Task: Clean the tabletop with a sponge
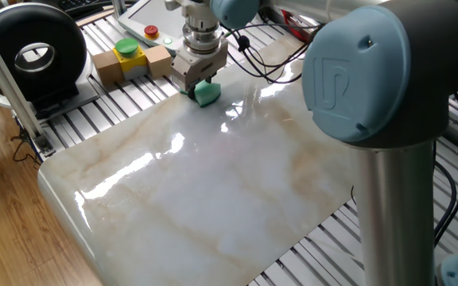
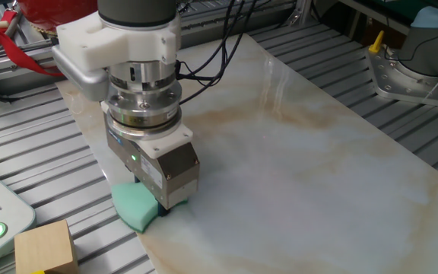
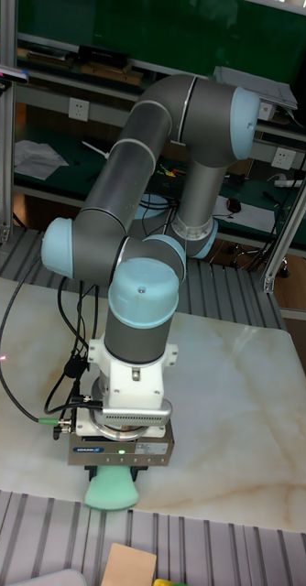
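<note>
The teal-green sponge (image 1: 207, 94) (image 2: 134, 207) (image 3: 111, 490) lies pressed flat on the marble tabletop (image 1: 213, 183) (image 2: 310, 152) (image 3: 235, 403), at the slab's edge beside the slatted frame. My gripper (image 1: 196, 85) (image 2: 158, 204) (image 3: 114, 470) points straight down, shut on the sponge. Its black fingertips and much of the sponge show in all three views.
Tan wooden blocks with a yellow-and-green button (image 1: 128, 49) sit on the aluminium slats (image 1: 118, 103) just past the slab. A wooden block (image 2: 46, 245) lies close to the sponge. A pendant with a red button (image 1: 151, 32), black cables (image 1: 261, 59) and a black ring-shaped device (image 1: 30, 52) stand nearby.
</note>
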Robot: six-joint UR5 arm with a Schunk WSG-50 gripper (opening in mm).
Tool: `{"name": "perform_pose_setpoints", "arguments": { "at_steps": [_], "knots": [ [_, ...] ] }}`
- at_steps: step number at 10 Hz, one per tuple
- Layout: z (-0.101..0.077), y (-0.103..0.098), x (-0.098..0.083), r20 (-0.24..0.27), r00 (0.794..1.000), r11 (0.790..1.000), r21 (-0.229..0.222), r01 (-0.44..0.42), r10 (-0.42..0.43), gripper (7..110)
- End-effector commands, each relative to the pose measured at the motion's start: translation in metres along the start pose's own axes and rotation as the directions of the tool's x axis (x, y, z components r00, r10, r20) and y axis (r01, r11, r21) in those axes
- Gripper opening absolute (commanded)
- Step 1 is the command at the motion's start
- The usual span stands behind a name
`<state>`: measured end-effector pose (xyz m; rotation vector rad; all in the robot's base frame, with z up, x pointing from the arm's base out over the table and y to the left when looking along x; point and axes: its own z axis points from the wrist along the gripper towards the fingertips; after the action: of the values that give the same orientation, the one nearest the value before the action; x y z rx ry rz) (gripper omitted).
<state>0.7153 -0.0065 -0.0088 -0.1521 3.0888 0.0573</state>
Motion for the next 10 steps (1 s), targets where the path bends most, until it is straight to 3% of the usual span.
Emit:
{"name": "perform_pose_setpoints", "arguments": {
  "at_steps": [1, 10],
  "knots": [
    [-0.001, 0.007, -0.001, 0.004, 1.000, 1.000, -0.012, -0.014, 0.014, 7],
    [0.000, 0.026, -0.001, 0.011, 0.999, 0.999, -0.031, -0.034, 0.034, 7]
  ]
}}
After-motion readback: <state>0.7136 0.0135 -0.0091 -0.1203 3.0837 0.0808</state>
